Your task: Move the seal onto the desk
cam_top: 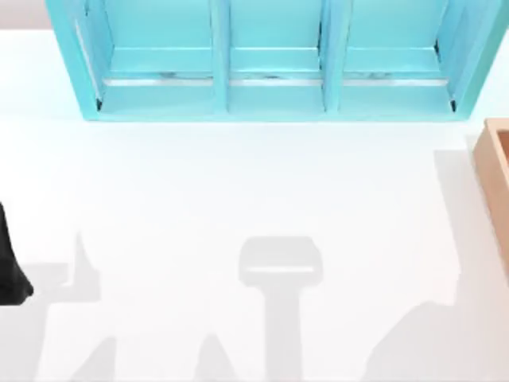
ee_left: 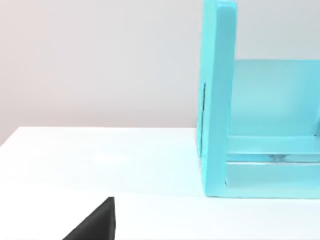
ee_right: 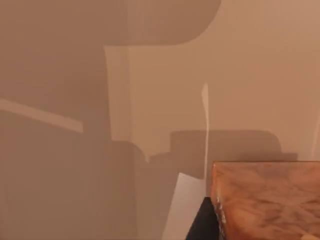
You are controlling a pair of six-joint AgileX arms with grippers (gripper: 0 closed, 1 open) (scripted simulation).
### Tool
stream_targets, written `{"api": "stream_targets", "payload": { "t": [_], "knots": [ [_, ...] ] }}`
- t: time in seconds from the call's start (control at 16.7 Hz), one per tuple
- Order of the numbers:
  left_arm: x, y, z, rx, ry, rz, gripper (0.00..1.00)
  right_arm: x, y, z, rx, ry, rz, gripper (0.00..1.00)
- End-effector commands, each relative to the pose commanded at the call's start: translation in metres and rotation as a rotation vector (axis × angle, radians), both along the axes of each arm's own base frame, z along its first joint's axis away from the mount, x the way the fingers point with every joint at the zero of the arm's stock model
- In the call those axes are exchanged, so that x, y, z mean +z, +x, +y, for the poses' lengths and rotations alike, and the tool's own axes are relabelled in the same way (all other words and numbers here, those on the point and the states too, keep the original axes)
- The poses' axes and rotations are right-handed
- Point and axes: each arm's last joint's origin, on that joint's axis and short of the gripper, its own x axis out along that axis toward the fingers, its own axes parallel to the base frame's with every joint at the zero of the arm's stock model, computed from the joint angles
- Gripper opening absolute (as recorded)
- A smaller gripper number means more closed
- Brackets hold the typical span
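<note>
The seal (ee_right: 265, 195) shows close up in the right wrist view as an orange-brown marbled block; its top is in view. My right gripper (ee_right: 250, 227) is shut on it, one dark finger (ee_right: 202, 222) pressed against its side. Tan surfaces with shadows surround it there. The desk (cam_top: 238, 199) is the wide white tabletop in the top view. My left gripper (cam_top: 12, 274) is parked at the desk's left edge, and a black part of it (ee_left: 95, 225) appears in the left wrist view.
A turquoise shelf unit (cam_top: 274, 64) with three bays spans the back of the desk; its end panel (ee_left: 217, 100) stands near the left arm. A tan wooden box (cam_top: 495, 183) sits at the right edge. Arm shadows fall across the desk's front.
</note>
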Motion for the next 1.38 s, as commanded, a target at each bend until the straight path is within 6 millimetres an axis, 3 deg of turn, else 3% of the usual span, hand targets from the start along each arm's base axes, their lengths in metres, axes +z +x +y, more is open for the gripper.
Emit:
{"api": "stream_targets", "payload": {
  "t": [0.24, 0.48, 0.72, 1.02, 1.38],
  "knots": [
    [0.000, 0.000, 0.000, 0.000, 0.000, 0.000, 1.00, 0.039, 0.014, 0.022, -0.013, -0.014, -0.036, 0.00],
    [0.000, 0.000, 0.000, 0.000, 0.000, 0.000, 1.00, 0.094, 0.021, 0.067, -0.038, -0.018, -0.076, 0.00],
    [0.000, 0.000, 0.000, 0.000, 0.000, 0.000, 1.00, 0.135, 0.011, 0.112, -0.045, -0.012, -0.070, 0.00],
    [0.000, 0.000, 0.000, 0.000, 0.000, 0.000, 1.00, 0.146, 0.001, 0.148, 0.003, 0.003, 0.000, 0.00],
    [0.000, 0.000, 0.000, 0.000, 0.000, 0.000, 1.00, 0.146, 0.004, 0.150, -0.006, 0.005, -0.002, 0.00]
  ]
}}
